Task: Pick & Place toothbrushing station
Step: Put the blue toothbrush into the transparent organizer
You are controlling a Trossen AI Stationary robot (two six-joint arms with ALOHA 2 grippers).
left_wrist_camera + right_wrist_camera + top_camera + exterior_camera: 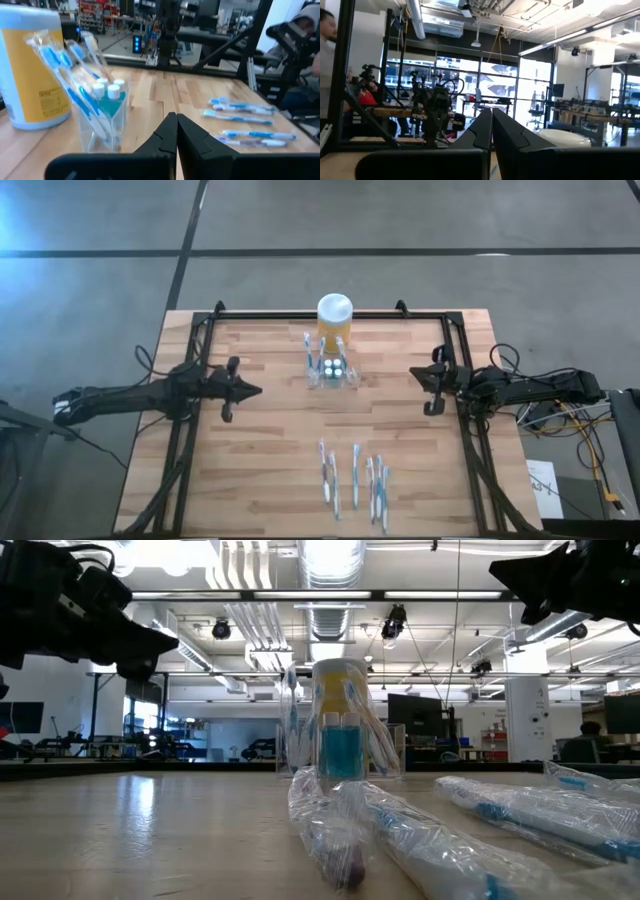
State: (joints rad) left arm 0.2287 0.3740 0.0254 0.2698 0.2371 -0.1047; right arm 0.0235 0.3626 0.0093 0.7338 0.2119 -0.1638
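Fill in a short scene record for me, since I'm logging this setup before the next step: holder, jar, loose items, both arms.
holder: clear plastic holder at table centre, holding wrapped toothbrushes and small white-capped tubes
jar: yellow jar with white lid just behind the holder, upright
loose items: wrapped toothbrushes lying in a row on the table's near side
left gripper: fingers shut, empty, left of the holder and apart from it
right gripper: fingers shut, empty, at the table's right edge

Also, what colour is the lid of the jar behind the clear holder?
White; the jar body is yellow. The lid shows best in the high view.
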